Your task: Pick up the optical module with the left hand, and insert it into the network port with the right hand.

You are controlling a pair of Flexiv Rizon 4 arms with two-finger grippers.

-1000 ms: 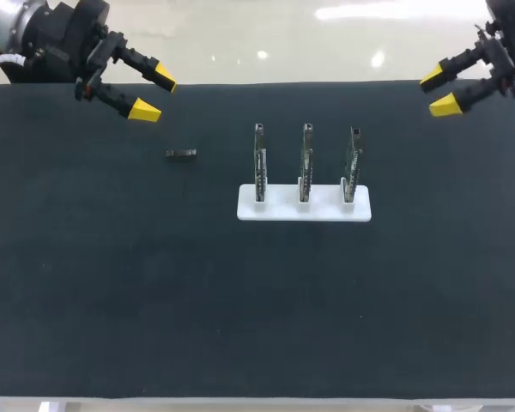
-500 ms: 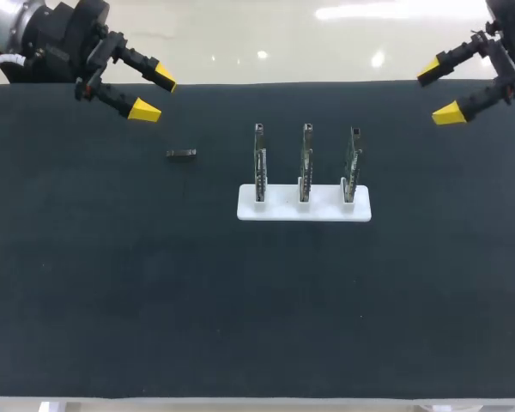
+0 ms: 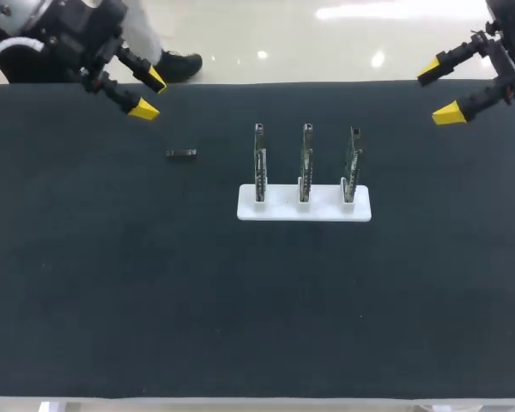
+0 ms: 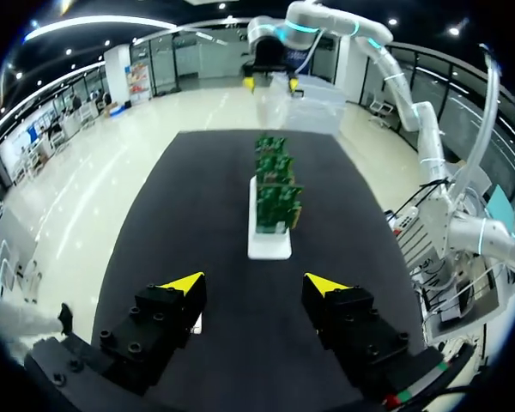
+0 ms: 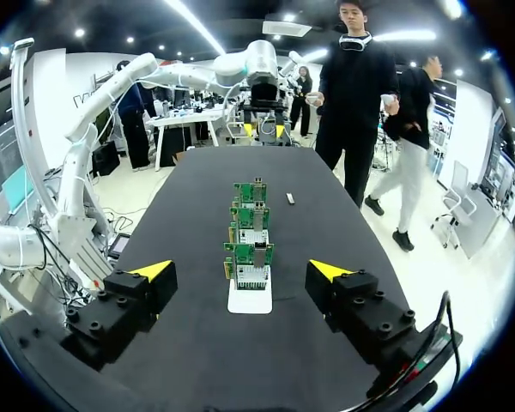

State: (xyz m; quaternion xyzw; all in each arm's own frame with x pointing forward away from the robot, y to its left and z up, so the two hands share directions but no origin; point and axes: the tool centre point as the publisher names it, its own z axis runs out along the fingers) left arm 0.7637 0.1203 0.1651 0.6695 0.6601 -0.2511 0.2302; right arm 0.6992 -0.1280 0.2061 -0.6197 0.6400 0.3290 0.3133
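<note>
Black desk (image 3: pixel 112 283) is carrying a white holder (image 3: pixel 303 210) near its middle, with three green circuit boards (image 3: pixel 304 163) standing upright in it, side by side in a row. Optical module (image 3: pixel 181 154) is lying flat on the desk, well apart from the holder, on the left arm's side, toward the far edge. Left tool (image 3: pixel 150 94) is hovering above the far left corner, near the module but not touching it; its fingers are standing wide apart, gripping nothing. Right tool (image 3: pixel 438 93) is hanging over the far right corner, well apart from the boards, also spread wide and empty. Right wrist view is looking straight down the board row, with the module lying beyond the boards, off to one side. Network ports are too small to make out.
</note>
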